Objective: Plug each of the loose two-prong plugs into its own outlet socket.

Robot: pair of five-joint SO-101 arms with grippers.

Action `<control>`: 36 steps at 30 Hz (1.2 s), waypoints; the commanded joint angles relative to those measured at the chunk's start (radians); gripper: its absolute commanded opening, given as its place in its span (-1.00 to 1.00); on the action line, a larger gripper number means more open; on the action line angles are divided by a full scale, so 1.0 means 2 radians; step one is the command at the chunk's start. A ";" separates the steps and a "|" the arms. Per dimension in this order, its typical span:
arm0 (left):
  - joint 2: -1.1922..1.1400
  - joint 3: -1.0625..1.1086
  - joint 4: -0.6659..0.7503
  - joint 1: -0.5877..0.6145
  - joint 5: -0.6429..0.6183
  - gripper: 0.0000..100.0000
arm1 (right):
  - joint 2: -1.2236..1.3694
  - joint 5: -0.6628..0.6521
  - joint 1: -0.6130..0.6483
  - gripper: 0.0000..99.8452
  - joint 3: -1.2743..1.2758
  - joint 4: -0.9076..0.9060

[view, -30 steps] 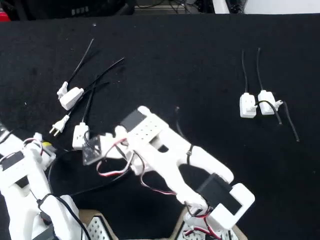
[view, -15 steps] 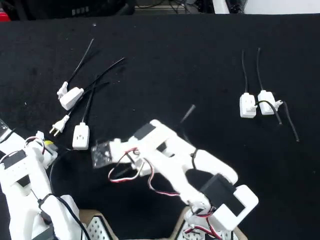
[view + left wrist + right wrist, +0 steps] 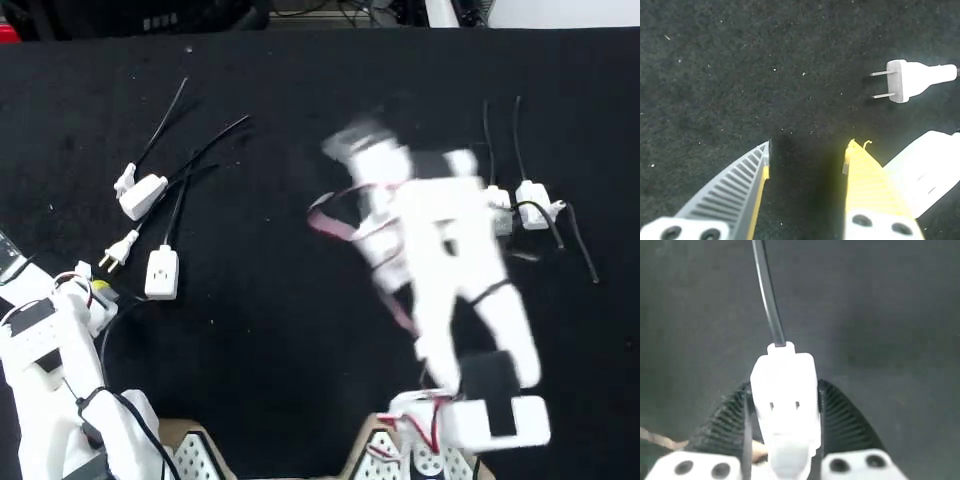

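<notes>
My right gripper is shut on a white corded socket block with two small slots; its black cord runs away from the fingers. From above, that arm is a blur over the middle right of the table, close to two white sockets. The left gripper stands open above the black cloth with nothing in it. Just beyond it lie a loose two-prong plug and a white socket. The high view shows that plug and socket at the left.
Another white socket with a plug in it lies at the far left, black cords fanning out behind it. Thin cords trail from the right-hand sockets. The left arm sits at the near left corner.
The right arm has swung from the left-hand socket across the table to the right, toward the two sockets there. The left arm has hardly moved.
</notes>
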State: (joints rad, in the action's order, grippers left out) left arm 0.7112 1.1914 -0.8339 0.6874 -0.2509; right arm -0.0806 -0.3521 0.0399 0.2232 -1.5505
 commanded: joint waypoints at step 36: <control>0.006 -0.011 0.025 -0.005 -0.005 -0.52 | 0.518 0.114 -0.153 -0.64 -0.607 -0.097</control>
State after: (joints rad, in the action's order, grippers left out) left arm 0.7112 1.1914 -0.7971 0.6874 -0.2509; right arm 0.9720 -0.1281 -0.2685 -0.9352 -1.7208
